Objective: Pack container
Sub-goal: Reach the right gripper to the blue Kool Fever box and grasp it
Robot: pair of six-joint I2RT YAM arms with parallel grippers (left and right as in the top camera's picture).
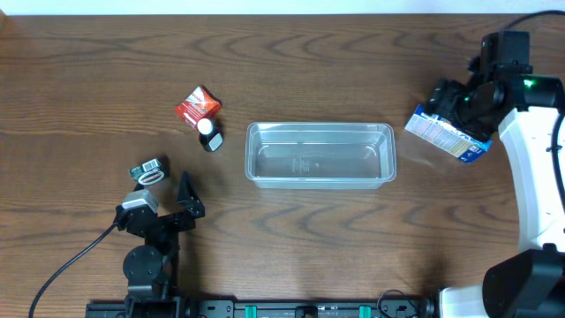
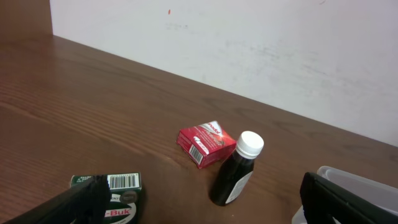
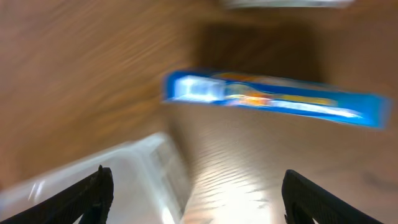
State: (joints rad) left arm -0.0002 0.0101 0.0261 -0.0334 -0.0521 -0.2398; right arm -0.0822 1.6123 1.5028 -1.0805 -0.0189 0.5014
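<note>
The clear container point(image 1: 320, 155) lies empty in the middle of the table; its rim point(image 2: 354, 182) shows at the right of the left wrist view. My left gripper point(image 1: 168, 196) point(image 2: 202, 211) is open near the table's front left, with nothing between its fingers. A green box point(image 1: 148, 171) point(image 2: 121, 193) lies by its left finger. My right gripper point(image 1: 459, 104) point(image 3: 199, 205) hovers open over a blue box point(image 1: 446, 134) point(image 3: 273, 99), which lies ahead of the fingers, not between them. That view is blurred; a clear corner of the container point(image 3: 112, 174) shows at lower left.
A red packet point(image 1: 196, 106) point(image 2: 205, 144) and a dark bottle with a white cap point(image 1: 210, 134) point(image 2: 236, 171) lie left of the container. A white wall runs along the table's far edge. The right arm's white body point(image 1: 530, 168) stands at the right edge.
</note>
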